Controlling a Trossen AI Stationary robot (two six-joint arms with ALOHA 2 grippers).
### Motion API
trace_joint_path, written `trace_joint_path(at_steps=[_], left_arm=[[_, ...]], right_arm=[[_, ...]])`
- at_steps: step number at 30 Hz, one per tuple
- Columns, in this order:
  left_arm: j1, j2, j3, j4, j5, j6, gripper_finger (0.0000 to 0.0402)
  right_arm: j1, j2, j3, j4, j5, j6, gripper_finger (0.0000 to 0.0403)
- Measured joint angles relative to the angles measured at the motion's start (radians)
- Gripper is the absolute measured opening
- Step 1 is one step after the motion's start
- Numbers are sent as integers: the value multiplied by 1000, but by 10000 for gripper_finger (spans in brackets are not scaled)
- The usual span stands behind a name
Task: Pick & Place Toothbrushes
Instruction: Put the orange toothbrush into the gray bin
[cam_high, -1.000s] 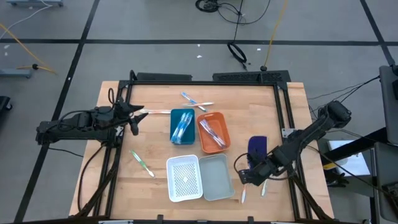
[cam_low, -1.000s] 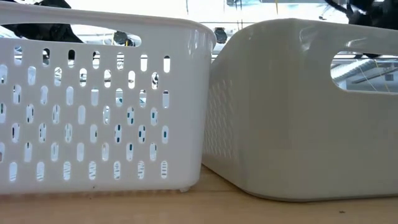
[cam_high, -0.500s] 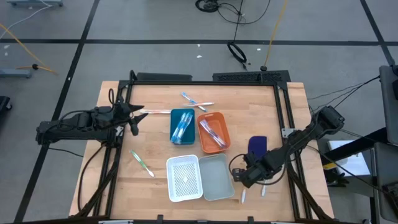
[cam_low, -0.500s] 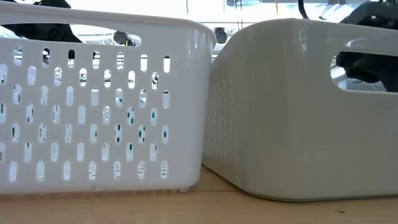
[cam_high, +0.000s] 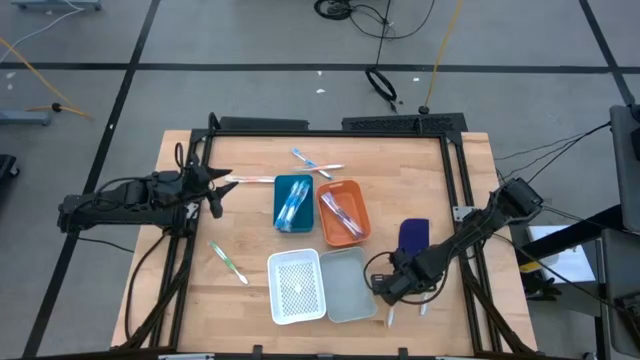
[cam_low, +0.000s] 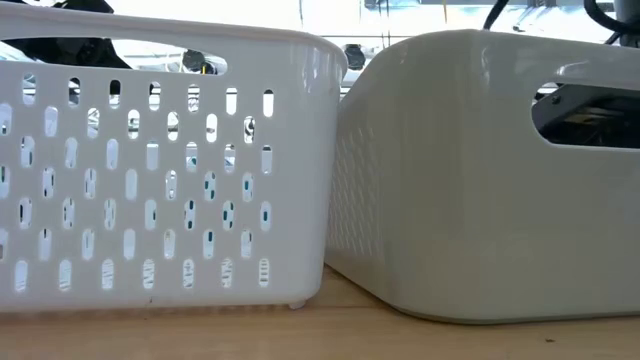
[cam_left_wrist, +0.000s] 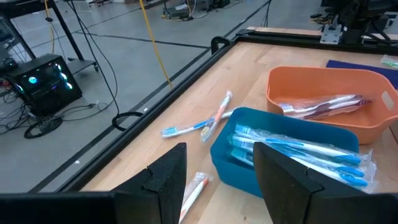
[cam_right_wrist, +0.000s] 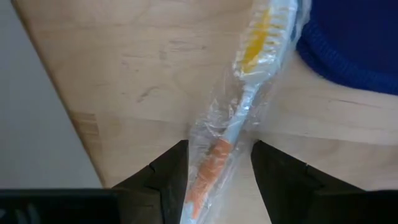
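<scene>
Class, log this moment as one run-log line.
right pincer: open, astride wrapped orange toothbrush | left pincer: open, waiting near blue tray

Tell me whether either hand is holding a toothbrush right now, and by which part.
Nothing is held yet. The right hand has its open fingers either side of the orange-handled toothbrush, at its handle. The left hand is open and empty near the blue tray.

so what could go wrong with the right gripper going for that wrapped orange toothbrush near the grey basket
1. The right gripper has its fingers either side of the orange toothbrush in clear crinkly wrap; closing may catch only the loose film, so the brush could slip.
2. The brush lies close to the grey basket; a nudge might push it against the side.
3. The dark blue flat oblong piece sits against the bristle end and could get dragged along.
</scene>
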Motion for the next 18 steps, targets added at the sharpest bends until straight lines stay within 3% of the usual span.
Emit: trace_joint_path(at_steps=[7, 16, 18], left_arm=[[0, 0, 0, 0, 0, 0, 184], [0, 0, 0, 0, 0, -1, 184], [0, 0, 0, 0, 0, -1, 184]], right_arm=[[0, 33, 2, 0, -1, 19, 144], [-1, 24, -1, -9, -6, 54, 25], [-2, 12, -2, 12, -1, 49, 13]])
